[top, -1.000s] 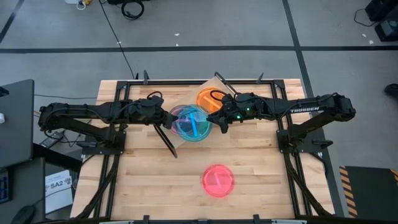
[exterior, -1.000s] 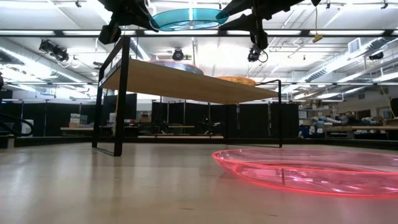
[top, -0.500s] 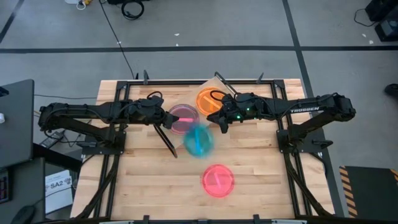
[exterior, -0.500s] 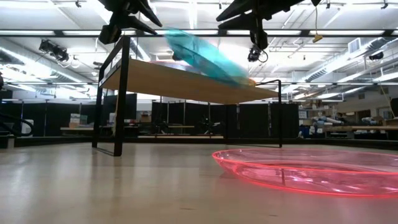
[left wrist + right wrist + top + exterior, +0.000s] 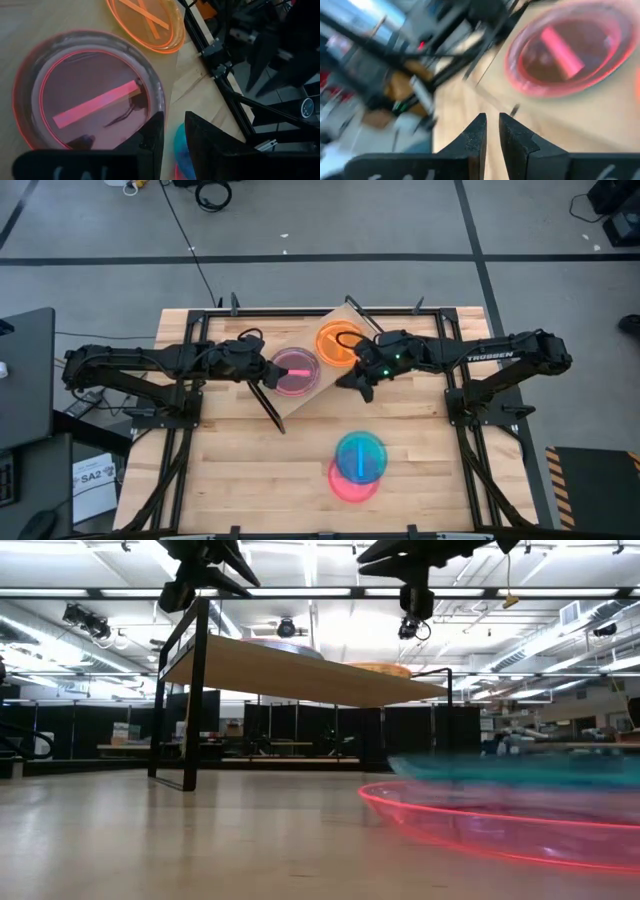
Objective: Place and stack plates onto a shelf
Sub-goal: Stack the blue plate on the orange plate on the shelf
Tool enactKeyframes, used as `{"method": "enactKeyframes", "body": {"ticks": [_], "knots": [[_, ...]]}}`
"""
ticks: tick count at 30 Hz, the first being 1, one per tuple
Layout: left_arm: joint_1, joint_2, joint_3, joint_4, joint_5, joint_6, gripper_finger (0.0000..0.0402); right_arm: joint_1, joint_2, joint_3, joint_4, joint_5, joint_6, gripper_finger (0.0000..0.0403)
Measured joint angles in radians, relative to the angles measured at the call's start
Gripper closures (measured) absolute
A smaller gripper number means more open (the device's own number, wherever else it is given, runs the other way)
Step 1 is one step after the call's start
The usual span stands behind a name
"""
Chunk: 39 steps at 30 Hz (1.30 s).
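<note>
The shelf [image 5: 306, 398] is a light board on black wire legs, standing askew at the table's far middle [image 5: 300, 670]. On it rest a pink plate [image 5: 295, 372] [image 5: 90, 95] [image 5: 565, 50] with further rims under it, and an orange plate [image 5: 336, 338] [image 5: 145, 20]. A blue plate [image 5: 360, 455] [image 5: 520, 768] lies on a pink plate [image 5: 345, 485] [image 5: 480, 825] on the table's near part. My left gripper [image 5: 272, 370] [image 5: 173, 130] hangs above the shelf's pink plate, open by a narrow gap. My right gripper [image 5: 352, 383] [image 5: 492, 122] hovers at the shelf's right edge, also narrowly open.
Black frame rails [image 5: 455, 395] run along the tabletop's sides and far edge. The shelf's wire leg [image 5: 195, 690] stands on the left in the low view. Bare slatted tabletop [image 5: 250, 470] spreads over the near left.
The blue plate was held level between both grippers above the shelf's pink plate. It has come out of them, tipped, dropped off the shelf toward the table's near edge, and now lies on the pink plate on the table. Both arms have stayed about where they were.
</note>
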Motion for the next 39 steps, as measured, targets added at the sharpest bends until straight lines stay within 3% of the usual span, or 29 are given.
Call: {"method": "enactKeyframes", "body": {"ticks": [5,14,22,27,36,39], "knots": [[-0.021,0.000,0.000,0.000,0.000,0.070,0.0319,0.022,0.000,0.000,-0.126,-0.105,0.005,0.0346],[-0.078,0.000,0.000,0.000,0.000,0.175,0.0319,0.119,0.000,0.000,-0.328,-0.099,0.005,0.0346],[-0.126,0.000,0.000,0.000,0.000,0.183,0.0319,0.172,0.000,0.000,-0.373,-0.031,0.015,0.0339],[-0.144,-0.001,0.000,0.000,0.000,0.183,0.0319,0.167,0.000,0.000,-0.407,0.013,0.059,0.0305],[-0.150,-0.001,0.000,0.000,-0.001,0.183,0.0319,0.166,0.000,0.000,-0.637,0.180,0.058,0.0222],[-0.150,-0.001,0.000,0.000,-0.004,0.183,0.0319,0.166,-0.001,-0.010,-0.650,0.178,0.059,0.0211]]}}
